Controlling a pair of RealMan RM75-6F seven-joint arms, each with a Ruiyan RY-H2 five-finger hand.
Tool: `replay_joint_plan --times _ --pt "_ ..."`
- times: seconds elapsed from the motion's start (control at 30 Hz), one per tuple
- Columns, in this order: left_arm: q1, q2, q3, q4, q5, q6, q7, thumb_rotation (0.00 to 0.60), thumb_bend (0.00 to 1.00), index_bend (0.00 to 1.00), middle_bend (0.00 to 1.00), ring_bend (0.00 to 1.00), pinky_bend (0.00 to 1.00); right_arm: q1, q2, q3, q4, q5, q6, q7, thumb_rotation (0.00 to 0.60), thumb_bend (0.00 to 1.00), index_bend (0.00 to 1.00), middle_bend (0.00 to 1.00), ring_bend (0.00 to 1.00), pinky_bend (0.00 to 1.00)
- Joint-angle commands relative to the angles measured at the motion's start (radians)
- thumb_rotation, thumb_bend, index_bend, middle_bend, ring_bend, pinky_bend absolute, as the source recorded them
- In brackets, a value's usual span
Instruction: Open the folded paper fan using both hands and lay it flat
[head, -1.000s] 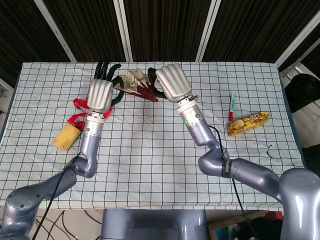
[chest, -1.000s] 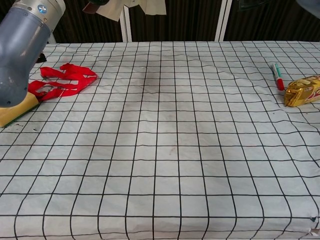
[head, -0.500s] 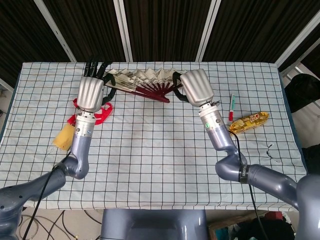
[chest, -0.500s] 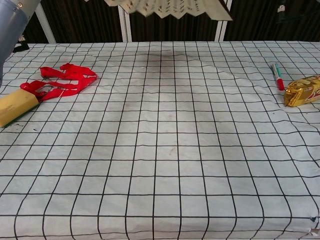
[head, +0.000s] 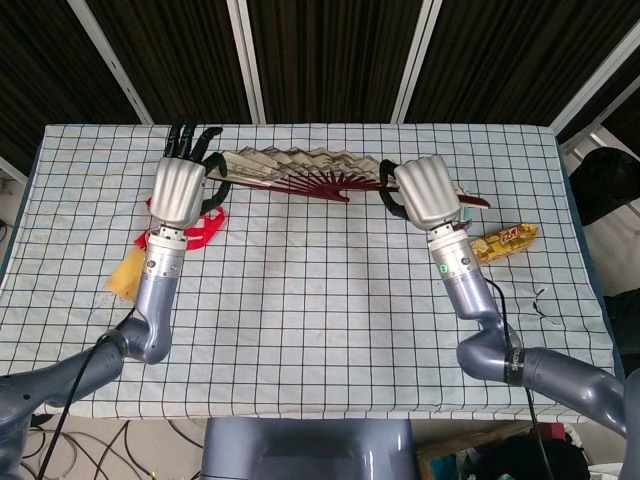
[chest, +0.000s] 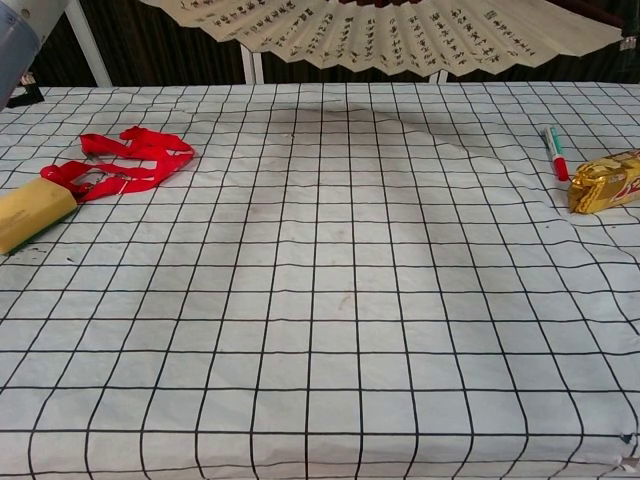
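Observation:
The paper fan (head: 300, 170) is spread wide, cream pleats with black writing and dark red ribs, held in the air above the table's far half. My left hand (head: 180, 190) grips its left end stick. At the other end my right hand (head: 428, 192) grips the right end stick, which pokes out past it. In the chest view only the fan's (chest: 400, 35) pleated leaf shows along the top edge; both hands are out of that frame there.
A red strap (chest: 130, 160) and a yellow block (chest: 30, 212) lie at the table's left. A green-capped marker (chest: 555, 152) and a gold snack packet (chest: 605, 182) lie at the right. The white checked cloth (chest: 320, 300) covers the table.
The hands have drawn apart, the right one moving right. The fan has gone from nearly folded to spread wide.

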Motion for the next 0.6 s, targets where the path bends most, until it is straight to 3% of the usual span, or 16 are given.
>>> replay_joint_plan --times 0.03,0.6 --pt "-0.001 -0.005 0.004 0.002 0.001 -0.004 0.002 0.6 0.36 0.67 0.21 0.0 0.0 -0.016 0.005 -0.016 0.002 -0.017 0.009 -0.006 0.6 0.44 0.98 1.0 1.0 0.94" --pt "0.021 -0.06 0.057 0.051 0.013 -0.022 0.009 0.6 0.36 0.67 0.21 0.0 0.0 -0.107 0.0 -0.049 -0.01 -0.037 0.052 0.014 0.6 0.44 0.98 1.0 1.0 0.94"
